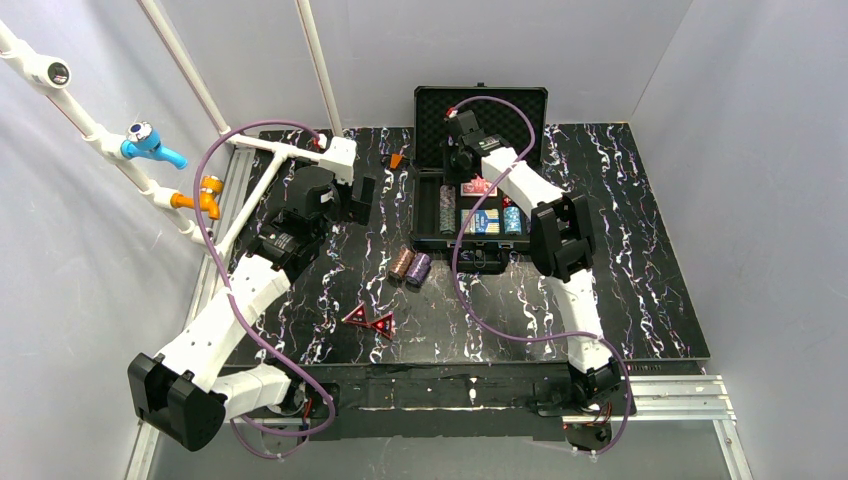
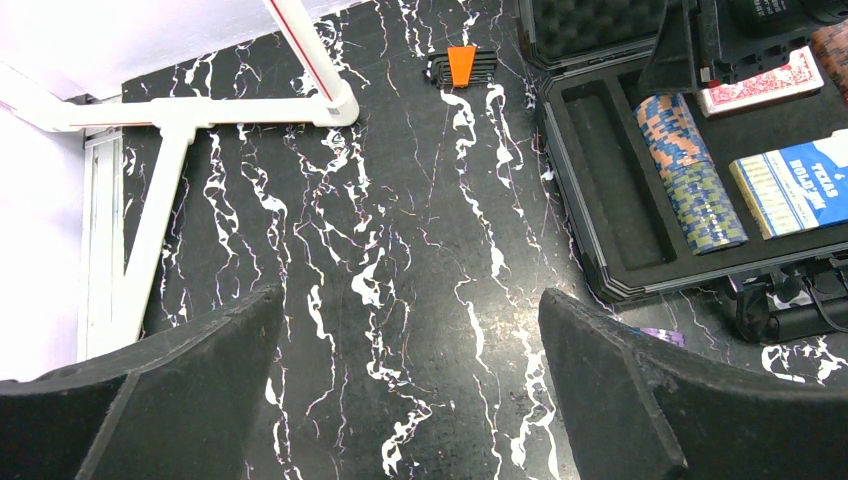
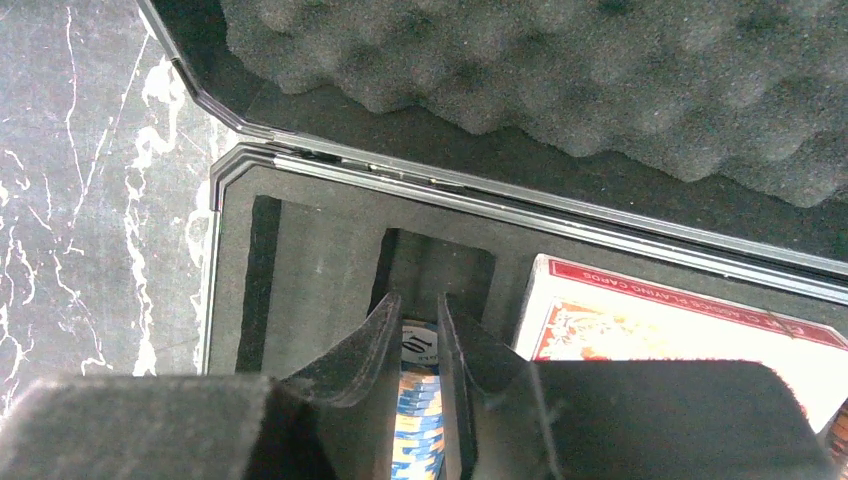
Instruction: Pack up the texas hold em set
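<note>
- One case (image 1: 432, 120) is lying open at the far side of the table (image 1: 650, 250), with its lid standing up.
- Two decks are sitting inside it, a red deck (image 1: 478, 187) and a blue deck (image 1: 487, 221), between chip rows (image 2: 690, 180).
- The right claw (image 3: 418, 300) is reaching into the case and clenching held chips (image 3: 415, 400). Its arm is hiding part of the tray.
- Two loose stacks (image 1: 401, 265) (image 1: 420, 268) are lying just in front of the case.
- Two triangles (image 1: 356, 315) (image 1: 382, 324) are lying nearer the arms.
- The left claw (image 2: 410, 300) is hanging released over the table, left of the case.
- One orange object (image 1: 397, 160) is sitting left of the lid.

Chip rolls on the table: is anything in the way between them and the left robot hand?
Nothing visible. The left gripper, jaws wide open, hangs over the table left of the case; the two chip rolls lie by the case's front left corner, with only bare marble top between.
</note>
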{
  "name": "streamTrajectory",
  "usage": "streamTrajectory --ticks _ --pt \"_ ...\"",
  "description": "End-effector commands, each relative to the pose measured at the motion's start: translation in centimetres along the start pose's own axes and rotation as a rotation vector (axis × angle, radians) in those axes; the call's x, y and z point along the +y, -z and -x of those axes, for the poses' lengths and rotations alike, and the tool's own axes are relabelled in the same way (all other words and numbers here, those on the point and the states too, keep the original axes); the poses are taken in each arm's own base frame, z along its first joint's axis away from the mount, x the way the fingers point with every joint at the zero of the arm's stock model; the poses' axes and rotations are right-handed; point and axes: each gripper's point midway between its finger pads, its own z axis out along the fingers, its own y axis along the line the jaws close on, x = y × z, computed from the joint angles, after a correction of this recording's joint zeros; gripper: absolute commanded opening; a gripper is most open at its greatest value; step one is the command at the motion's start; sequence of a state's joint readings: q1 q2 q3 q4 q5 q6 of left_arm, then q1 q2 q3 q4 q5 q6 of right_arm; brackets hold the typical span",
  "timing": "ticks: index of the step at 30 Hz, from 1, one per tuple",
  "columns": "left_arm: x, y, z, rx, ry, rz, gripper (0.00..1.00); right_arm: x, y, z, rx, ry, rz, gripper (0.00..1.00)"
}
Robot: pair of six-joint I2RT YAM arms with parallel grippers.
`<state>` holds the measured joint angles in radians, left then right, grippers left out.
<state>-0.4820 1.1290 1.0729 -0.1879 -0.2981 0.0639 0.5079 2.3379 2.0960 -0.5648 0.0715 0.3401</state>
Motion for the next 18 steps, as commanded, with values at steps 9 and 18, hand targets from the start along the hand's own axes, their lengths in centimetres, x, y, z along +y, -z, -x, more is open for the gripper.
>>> streamTrajectory --ticks 9,18 --pt "0.0 1.0 1.1 -0.039 0.008 -0.014 0.99 2.4 8.6 3.4 -0.057 0.037 0.051 0.62" --pt "-0.5 0.8 0.8 -0.023 -0.007 -0.045 0.99 2.2 16.5 5.5 -0.198 0.052 0.056 0.77"
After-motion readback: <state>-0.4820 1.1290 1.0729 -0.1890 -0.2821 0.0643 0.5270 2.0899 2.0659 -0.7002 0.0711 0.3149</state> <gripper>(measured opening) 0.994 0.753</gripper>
